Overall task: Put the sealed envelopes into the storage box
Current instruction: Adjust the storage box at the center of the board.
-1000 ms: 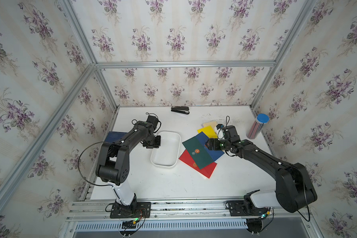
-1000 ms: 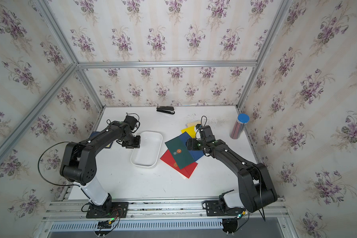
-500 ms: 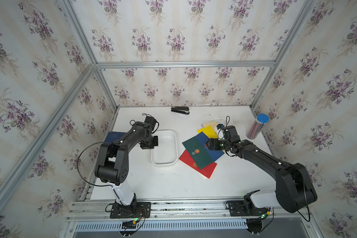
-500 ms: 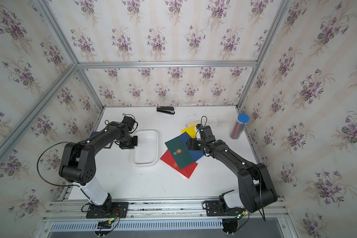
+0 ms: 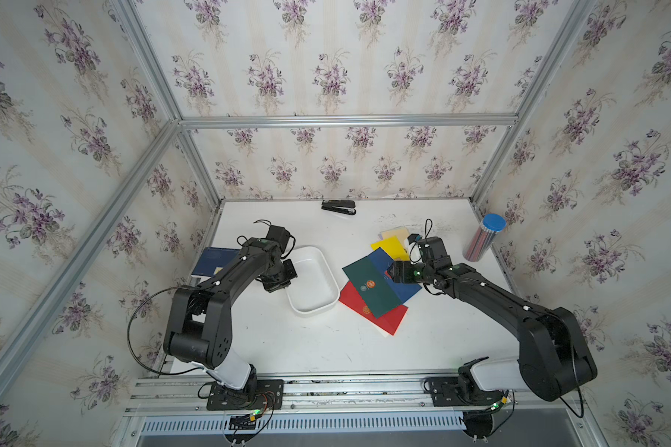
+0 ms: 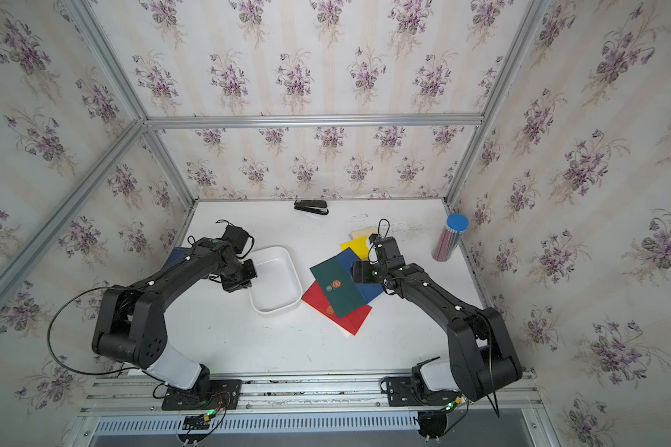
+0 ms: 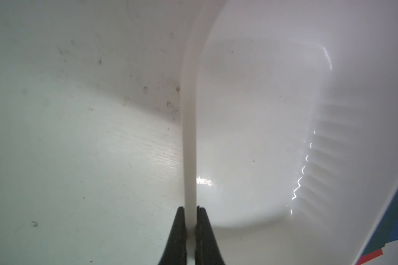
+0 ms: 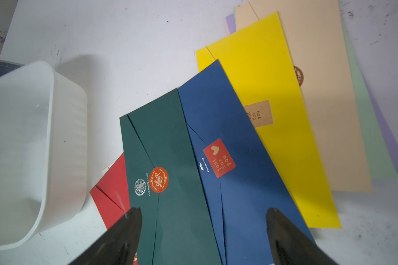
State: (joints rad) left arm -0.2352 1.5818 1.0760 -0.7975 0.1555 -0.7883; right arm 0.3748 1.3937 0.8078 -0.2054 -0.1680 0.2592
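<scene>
The white storage box point(image 5: 328, 271) point(image 6: 292, 271) lies left of centre with nothing inside. My left gripper point(image 5: 287, 271) point(image 7: 190, 208) is shut on the box's left rim point(image 7: 190, 137). The sealed envelopes lie fanned to the box's right: green point(image 5: 372, 286) point(image 8: 170, 149) on top, then navy point(image 8: 228, 119), red point(image 5: 380, 321), yellow point(image 5: 390, 247) and tan point(image 8: 319, 91), with pale ones beneath. My right gripper point(image 5: 394, 271) point(image 8: 203, 209) hovers open over the green and navy envelopes and holds nothing.
A black stapler point(image 5: 338, 206) lies at the back wall. A clear blue-lidded pencil tube point(image 5: 484, 237) stands at the right wall. A dark blue book point(image 5: 214, 261) lies by the left wall, behind my left arm.
My left gripper's jaws have closed onto the box's rim and shifted slightly left. The right arm has barely moved.
</scene>
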